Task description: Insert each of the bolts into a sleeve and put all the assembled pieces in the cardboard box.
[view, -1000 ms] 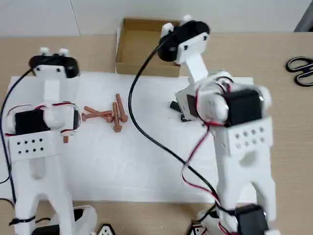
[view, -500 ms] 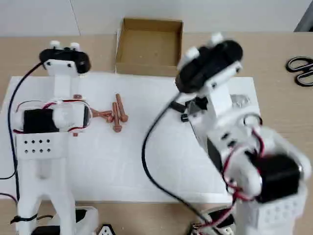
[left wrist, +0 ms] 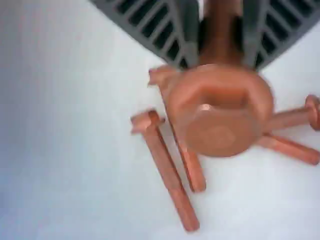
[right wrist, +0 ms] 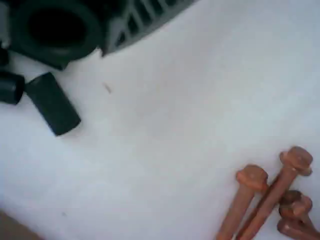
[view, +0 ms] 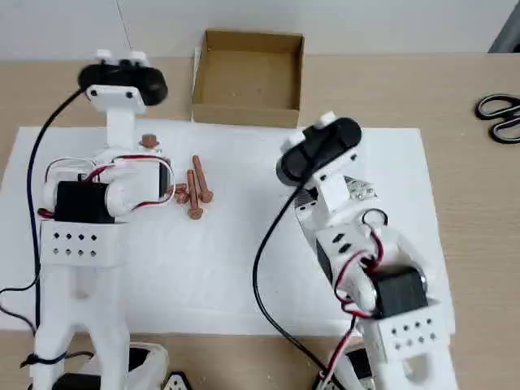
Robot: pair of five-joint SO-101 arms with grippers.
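My left gripper (left wrist: pixel 220 47) is shut on a copper bolt (left wrist: pixel 218 107), whose head faces the wrist camera; from above the bolt (view: pixel 149 142) hangs over the white foam, left of the loose bolts (view: pixel 195 191). Several loose bolts (left wrist: pixel 167 172) lie under it. My right gripper (right wrist: pixel 65 30) is shut on a black sleeve (right wrist: pixel 55 27), seen end-on with its hole open. Two more sleeves (right wrist: pixel 52 104) lie on the foam beside it. The right arm (view: pixel 321 154) sits right of centre, covering its gripper from above. The cardboard box (view: pixel 244 114) stands at the back.
A white foam sheet (view: pixel 244 268) covers the middle of the wooden table. Black scissors (view: pixel 500 114) lie at the far right. Copper bolts (right wrist: pixel 270 195) also show at a corner of the right wrist view. A black cable (view: pixel 268 252) loops over the foam.
The right arm has pulled back from beside the box and come down over the sleeves. The left arm has shifted right and toward the back, with the bolt in its gripper.
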